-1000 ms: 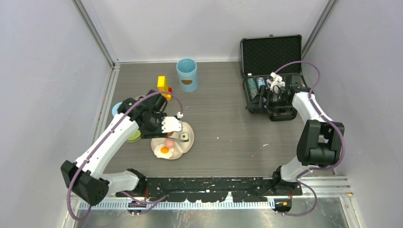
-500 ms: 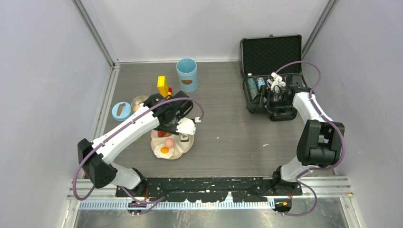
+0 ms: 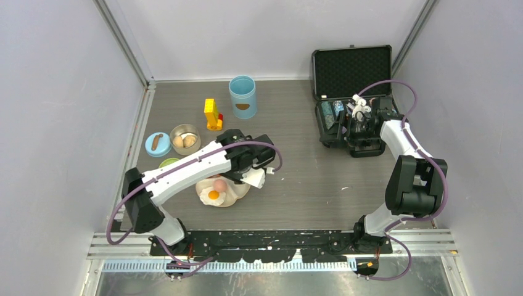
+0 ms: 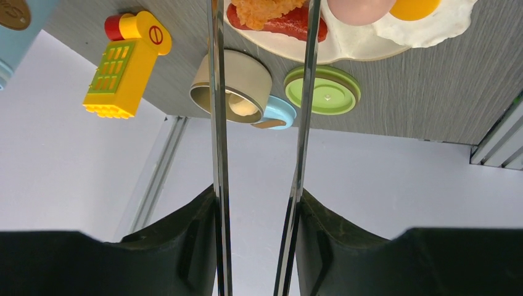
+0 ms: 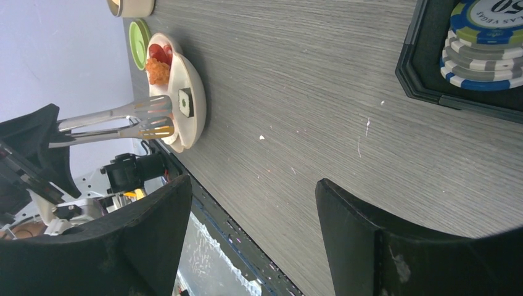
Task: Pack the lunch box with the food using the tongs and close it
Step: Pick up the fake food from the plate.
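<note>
Readable marks, as seen from my two wrists and from above:
1. Top poker chip (image 5: 493, 12), on the stack in the black case (image 5: 425, 68): numeral "50" on its face.
2. Yellow toy block (image 4: 120, 65): red circle sign with a bar across it, no lettering.
3. Light-blue canister (image 3: 242, 95): brown emblem (image 3: 244, 106), too small to read.

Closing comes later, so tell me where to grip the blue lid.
Grip the brown handle on top of the blue lid, coming straight down and closing across the handle's narrow width. The lid lies flat, handle up; its rim looks too wide.
</note>
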Available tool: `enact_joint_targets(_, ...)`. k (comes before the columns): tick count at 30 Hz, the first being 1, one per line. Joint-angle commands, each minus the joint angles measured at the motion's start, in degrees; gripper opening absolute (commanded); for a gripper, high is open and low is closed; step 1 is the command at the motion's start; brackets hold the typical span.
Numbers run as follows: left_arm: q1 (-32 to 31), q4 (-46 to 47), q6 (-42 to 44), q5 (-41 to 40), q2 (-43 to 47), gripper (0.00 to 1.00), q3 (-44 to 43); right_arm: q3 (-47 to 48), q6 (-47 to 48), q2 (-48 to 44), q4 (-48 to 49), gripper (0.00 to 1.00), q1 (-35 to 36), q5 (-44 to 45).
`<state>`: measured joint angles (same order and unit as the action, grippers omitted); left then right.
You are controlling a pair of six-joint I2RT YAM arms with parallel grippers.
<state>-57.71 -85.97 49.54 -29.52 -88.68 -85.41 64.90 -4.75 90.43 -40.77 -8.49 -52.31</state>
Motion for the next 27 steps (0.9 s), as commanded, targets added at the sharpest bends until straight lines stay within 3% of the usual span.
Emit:
enact_joint_targets(1,-0.75,-5.35,-1.61,-2.59,-1.70,0.45,-2.60,-0.03,0.08,-1.91,1.05,0.78,-0.50,-1.64)
enact_joint_targets(27,-0.91,-5.59,-2.34,-0.63,-8.56,0.43,-2.60,-0.33,-0.26,-2.65,1.05,0.78,-1.17,-2.88)
